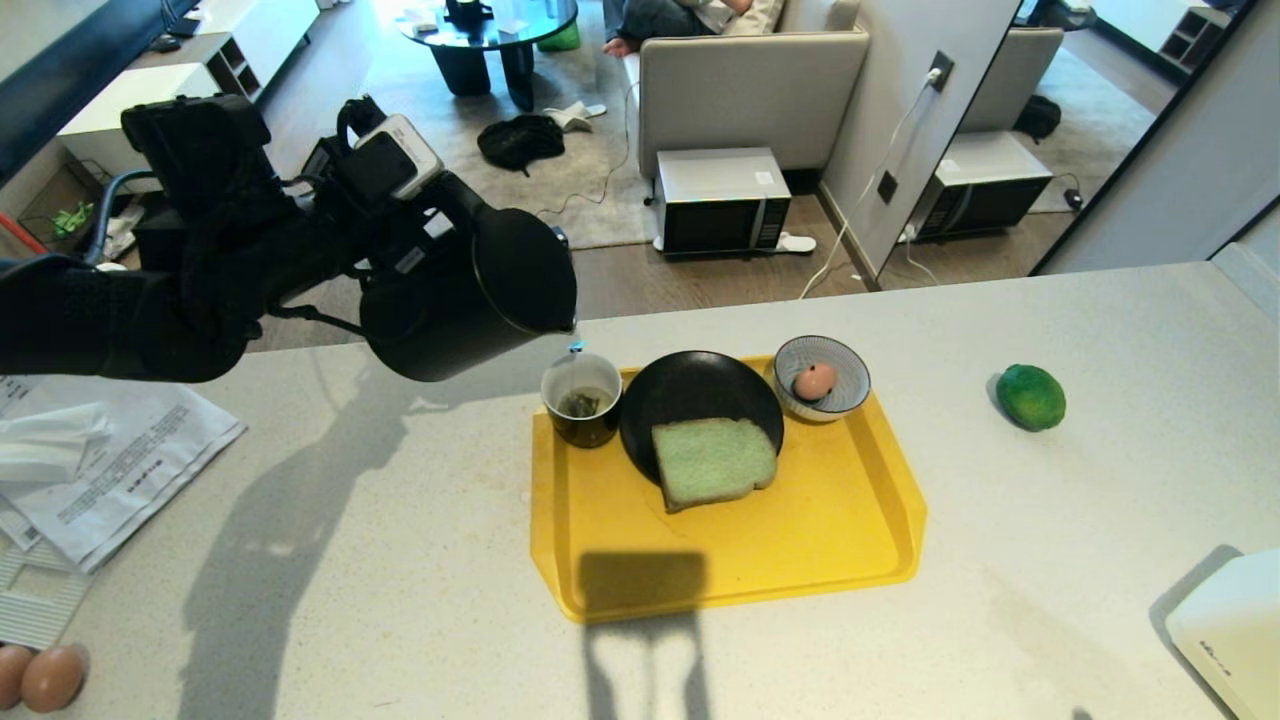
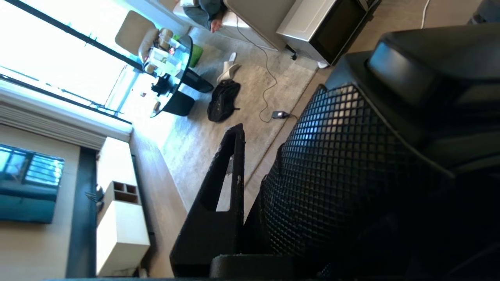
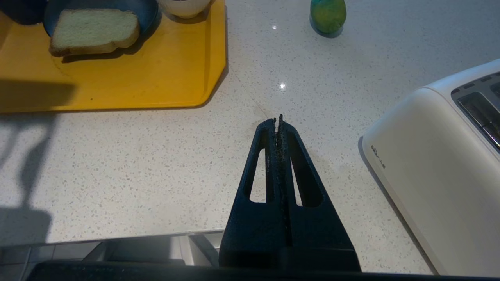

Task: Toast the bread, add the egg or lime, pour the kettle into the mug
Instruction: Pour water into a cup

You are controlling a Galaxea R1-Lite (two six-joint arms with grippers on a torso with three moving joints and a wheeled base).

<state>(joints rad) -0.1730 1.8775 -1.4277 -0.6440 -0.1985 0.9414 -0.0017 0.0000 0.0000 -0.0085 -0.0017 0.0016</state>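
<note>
Tray (image 1: 800,540) sits mid-counter (image 1: 400,560); on it, along the far edge, mug (image 1: 581,400) at left, plate (image 1: 690,395) in the middle, bowl (image 1: 838,400) at right; bread (image 1: 713,461) lies on the plate's near side, overhanging the rim; egg (image 1: 814,381) in the bowl; tea bag (image 1: 580,404) in the mug; kettle (image 1: 470,295) hangs tilted above and left of the mug; lime (image 1: 1031,397) right of the tray; toaster (image 1: 1230,630) at the near right corner; papers (image 1: 110,470) far left; two eggs (image 1: 40,678) near left.

Beyond the pale speckled counter (image 1: 350,560) — wood floor (image 1: 700,280), grey rug (image 1: 590,190), beige sofa (image 1: 750,90), bright window (image 2: 47,58).
</note>
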